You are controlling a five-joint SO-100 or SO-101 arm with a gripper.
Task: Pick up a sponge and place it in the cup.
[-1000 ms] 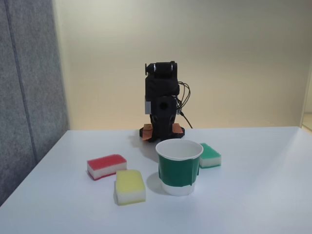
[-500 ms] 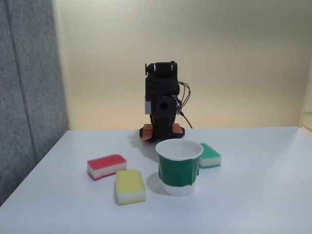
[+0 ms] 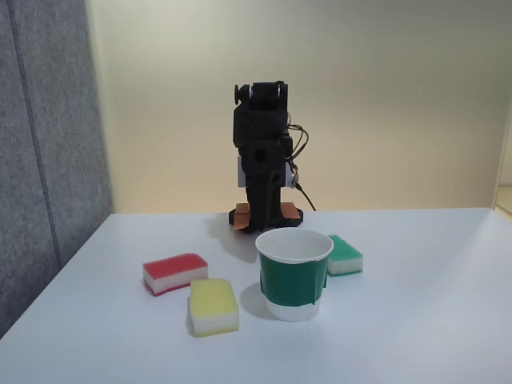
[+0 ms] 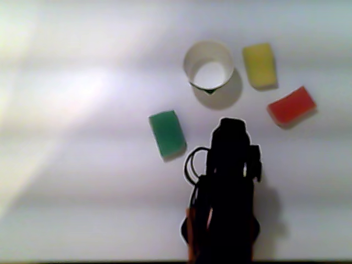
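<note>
Folded up at the back of the white surface (image 3: 416, 320), well apart from everything to be handled; judging by that, step in hand is the first reach toward the sponge (image 3: 175, 272). Jaws tucked into the dark mass of the arm (image 3: 262, 152): cannot tell whether wide or narrow.

Left to right in the fixed view: red-topped sponge lying flat at the left, just beside and slightly behind the yellow sponge (image 3: 213, 306); then the cup (image 3: 294, 274), upright, mouth open, near the middle; then the green sponge (image 3: 345, 254) just behind the cup's right side.

Best done by opening wide before descending, coming down over the red sponge from above and aligning across its short sides. Worth keeping to the far-left edge, away from the yellow neighbour, to avoid nudging or pinching both. Soft foam, so probably a firm squeeze needed. Afterwards, a lift clear above the cup's rim before release, lest the light paper cup tip.
</note>
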